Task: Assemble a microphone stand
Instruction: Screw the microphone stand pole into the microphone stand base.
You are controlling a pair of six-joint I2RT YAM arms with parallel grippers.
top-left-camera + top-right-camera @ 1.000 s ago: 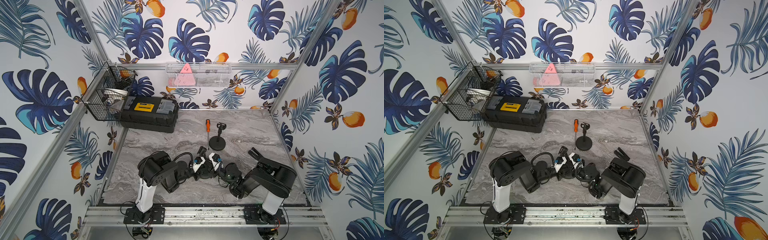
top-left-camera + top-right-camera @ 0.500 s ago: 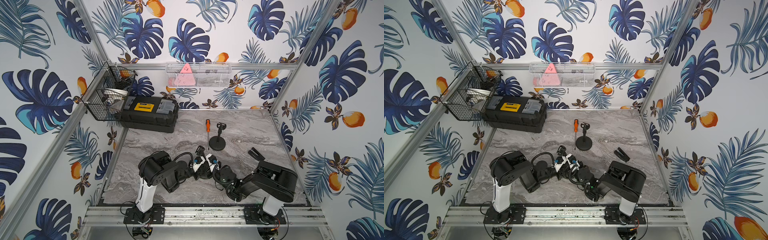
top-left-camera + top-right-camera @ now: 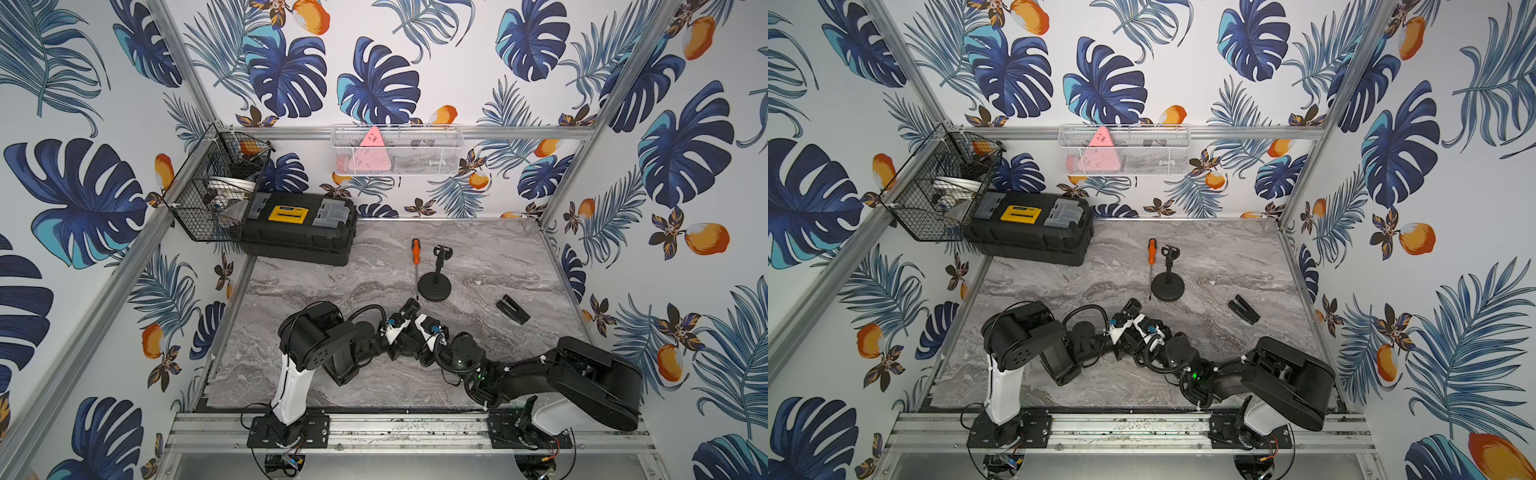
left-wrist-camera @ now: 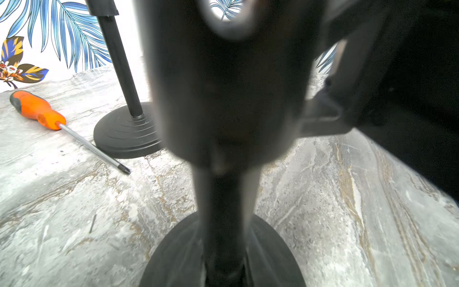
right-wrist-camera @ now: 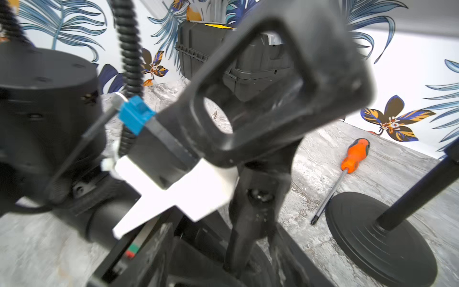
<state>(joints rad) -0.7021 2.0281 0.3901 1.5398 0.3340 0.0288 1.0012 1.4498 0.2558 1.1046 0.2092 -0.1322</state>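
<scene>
The new stand (image 4: 223, 198) is upright on the table, right between my two pincers and close to my own edge. My left pincer (image 3: 401, 332) is clenched on it, down low I think, but the close views are too blurry to say just where. My right pincer (image 3: 419, 332) is not squeezing anything, and its jaws look apart on both sides of the pole.

I think the round foot (image 4: 173, 261) is heavy and the pole is hard and smooth. It could slip or spin in a weak hold. I would grab the thin pole, not the very top.

A finished stand (image 3: 434, 282) is farther back, with an orange screwdriver (image 3: 416, 262) just beside its foot. A small black part (image 3: 512, 309) lies alone toward my right.

The table (image 3: 332, 291) is gray like stone, flat and hard. A black toolbox (image 3: 299, 232) sits in the back left corner next to a wire basket (image 3: 203, 199). A white basket (image 3: 397, 151) hangs on the leafy back wall.
</scene>
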